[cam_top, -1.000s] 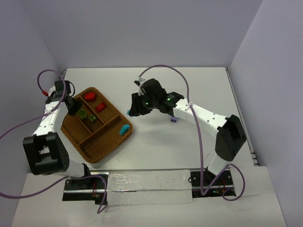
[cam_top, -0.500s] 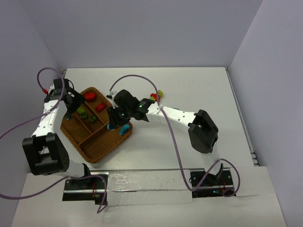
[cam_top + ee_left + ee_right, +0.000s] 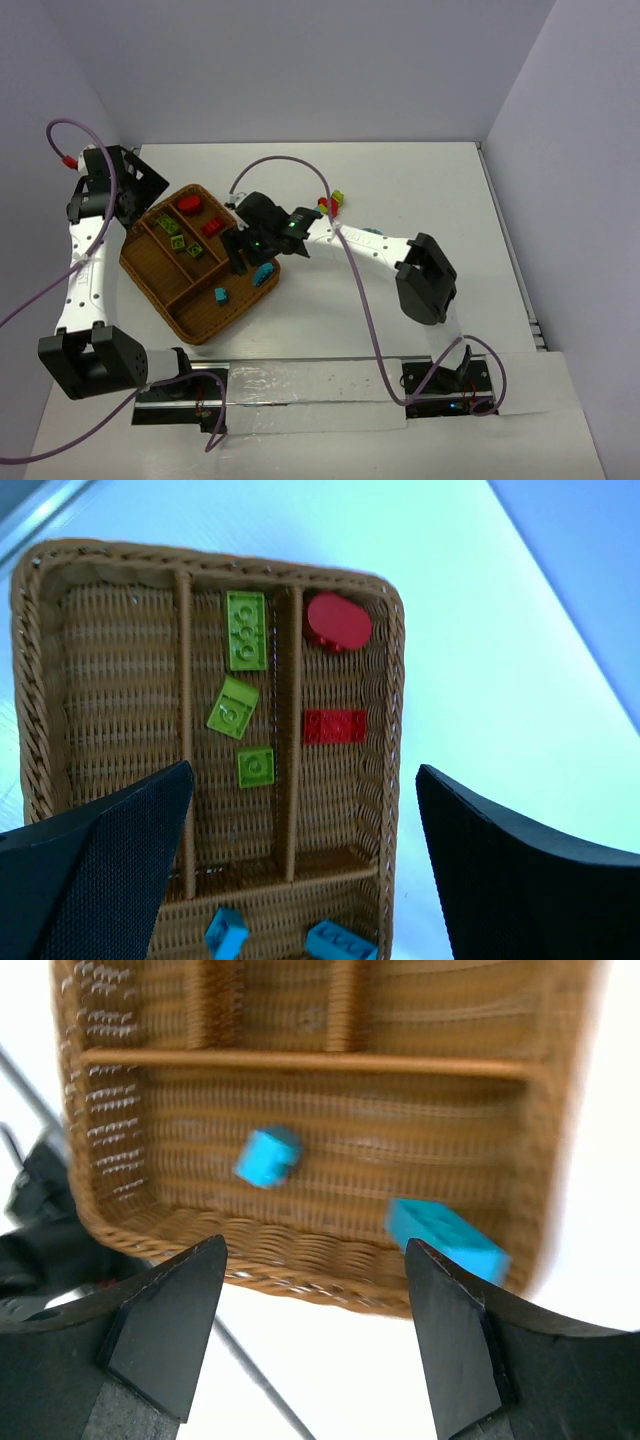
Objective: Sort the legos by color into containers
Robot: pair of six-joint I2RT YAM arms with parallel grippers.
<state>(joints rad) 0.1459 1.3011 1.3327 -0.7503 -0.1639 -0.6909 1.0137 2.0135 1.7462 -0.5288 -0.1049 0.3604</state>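
Observation:
The wicker tray (image 3: 150, 285) holds the containers. Red legos (image 3: 335, 725) fill one compartment and green legos (image 3: 245, 630) the one beside it. Two teal legos (image 3: 267, 1156) (image 3: 446, 1237) lie in the long compartment at the tray's near-right end. My left gripper (image 3: 140, 190) is open and hangs above the tray's far-left corner, holding nothing. My right gripper (image 3: 243, 252) is open over the tray's right rim, just above the teal legos (image 3: 220, 295), also holding nothing. A short red, yellow and green stack (image 3: 330, 203) stands loose on the table beyond the right arm.
The right arm (image 3: 360, 240) stretches across the table from its base to the tray. A purple cable (image 3: 290, 160) loops above it. Walls close in the table on the far, left and right sides.
My right gripper opened, and a small teal lego now lies in the long compartment. My left gripper opened over the green compartment, then drew back up.

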